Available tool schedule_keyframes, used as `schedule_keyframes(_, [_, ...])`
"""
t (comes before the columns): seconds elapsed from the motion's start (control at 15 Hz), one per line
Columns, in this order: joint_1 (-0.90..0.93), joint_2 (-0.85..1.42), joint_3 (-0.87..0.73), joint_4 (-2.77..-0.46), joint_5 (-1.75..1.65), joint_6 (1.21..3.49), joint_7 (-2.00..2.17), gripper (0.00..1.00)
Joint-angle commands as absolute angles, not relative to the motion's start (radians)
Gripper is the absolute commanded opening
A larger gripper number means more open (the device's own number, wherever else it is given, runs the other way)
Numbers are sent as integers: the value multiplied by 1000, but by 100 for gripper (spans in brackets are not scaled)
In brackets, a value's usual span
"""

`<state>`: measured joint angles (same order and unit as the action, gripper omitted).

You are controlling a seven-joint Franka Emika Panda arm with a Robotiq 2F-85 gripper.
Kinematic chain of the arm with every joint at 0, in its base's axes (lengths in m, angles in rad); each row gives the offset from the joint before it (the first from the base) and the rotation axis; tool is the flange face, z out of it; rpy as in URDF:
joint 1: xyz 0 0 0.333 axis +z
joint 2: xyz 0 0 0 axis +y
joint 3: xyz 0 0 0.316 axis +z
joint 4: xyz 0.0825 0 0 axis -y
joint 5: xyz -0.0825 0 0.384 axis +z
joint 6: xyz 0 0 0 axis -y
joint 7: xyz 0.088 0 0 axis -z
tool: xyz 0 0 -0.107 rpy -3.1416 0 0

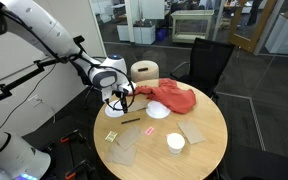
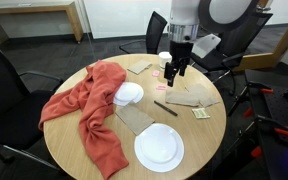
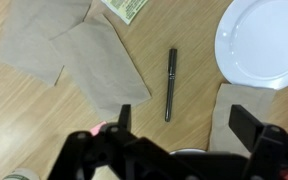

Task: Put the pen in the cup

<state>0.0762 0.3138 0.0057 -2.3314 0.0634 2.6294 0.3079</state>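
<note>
The pen (image 3: 170, 83) is a thin dark stick lying flat on the round wooden table (image 2: 94, 150). It also shows in both exterior views (image 1: 131, 121) (image 2: 165, 108). The cup (image 2: 165, 58) is small, low and white, and stands near the table edge just behind the gripper. My gripper (image 3: 184, 125) is open and empty. It hovers above the table between the cup and the pen, in the second exterior view (image 1: 119, 103) (image 2: 174, 75). The pen lies a short way ahead of the fingertips, apart from them.
Two flat white plates sit on the table (image 2: 159, 148) (image 2: 130, 94); one shows in the wrist view (image 3: 259, 40). A red cloth (image 2: 89, 105) drapes over one side. Brown paper napkins (image 3: 99, 65) (image 2: 189, 97) and a small yellow-green note (image 2: 200, 113) lie around the pen. Black chairs (image 1: 209, 62) ring the table.
</note>
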Motion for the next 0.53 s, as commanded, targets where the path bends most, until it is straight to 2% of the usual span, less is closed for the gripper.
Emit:
schedule_keyframes(0.0, [104,431,-26,-2240,41,2679,362,100])
schedule_keyframes(0.47, [111,522,-33,-2188,66,2692,319,100])
